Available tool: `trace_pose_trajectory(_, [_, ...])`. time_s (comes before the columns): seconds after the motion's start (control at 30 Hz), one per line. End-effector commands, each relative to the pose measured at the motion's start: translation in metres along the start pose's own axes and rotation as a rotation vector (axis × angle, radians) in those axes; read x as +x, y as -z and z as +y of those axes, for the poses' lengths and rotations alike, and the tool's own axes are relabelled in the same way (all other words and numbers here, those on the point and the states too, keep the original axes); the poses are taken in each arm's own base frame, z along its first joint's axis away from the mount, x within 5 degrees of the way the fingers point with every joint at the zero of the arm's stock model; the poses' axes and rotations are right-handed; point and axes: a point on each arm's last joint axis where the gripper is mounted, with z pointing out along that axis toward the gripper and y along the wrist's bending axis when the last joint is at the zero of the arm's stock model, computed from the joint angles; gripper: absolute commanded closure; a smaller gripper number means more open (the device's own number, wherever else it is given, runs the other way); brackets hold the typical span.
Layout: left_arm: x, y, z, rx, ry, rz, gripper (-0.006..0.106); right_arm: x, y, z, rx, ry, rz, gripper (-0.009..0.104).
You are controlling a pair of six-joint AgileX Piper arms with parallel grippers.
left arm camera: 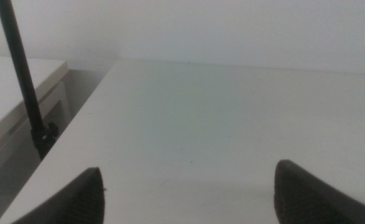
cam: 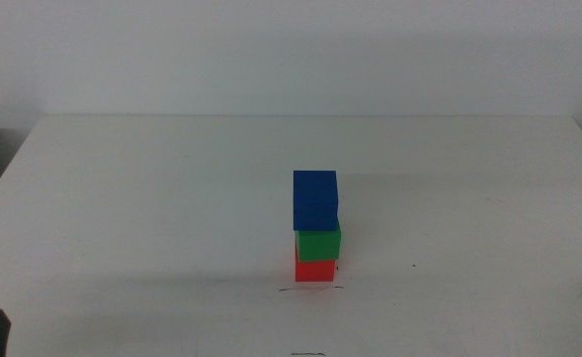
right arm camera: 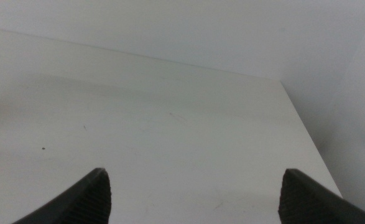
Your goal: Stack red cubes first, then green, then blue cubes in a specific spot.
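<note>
Middle view has the whole stack: red cube point(cam: 314, 270) on the table point(cam: 122, 198), green cube point(cam: 318, 243) on top of it, blue cube point(cam: 315, 199) on top of that. Blue sits slightly off to the left of green, not flush. Red touches the table just behind the thin dark scribbled line point(cam: 312, 290), near centre, toward the front edge. Only that view shows any cube.

Left wrist view: left gripper point(left arm camera: 188, 193) jaws spread wide, nothing between them, only bare white tabletop ahead. It also catches a black pole point(left arm camera: 22, 74) and a second white surface point(left arm camera: 14, 87) off the table's side. A dark tip of that gripper shows at the middle view's bottom-left corner.

Right wrist view: right gripper point(right arm camera: 194, 196) jaws also wide apart, holding nothing, over bare table, with the table's far corner visible.
</note>
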Motion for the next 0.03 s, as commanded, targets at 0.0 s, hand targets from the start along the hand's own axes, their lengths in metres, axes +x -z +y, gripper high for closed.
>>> trace_pose_trajectory(0.0, [-0.0088,0.0025,-0.0002,0.003,0.014,-0.108,0.007,-0.0114,0.0024,-0.0026,0.028,0.007,-0.105,0.02])
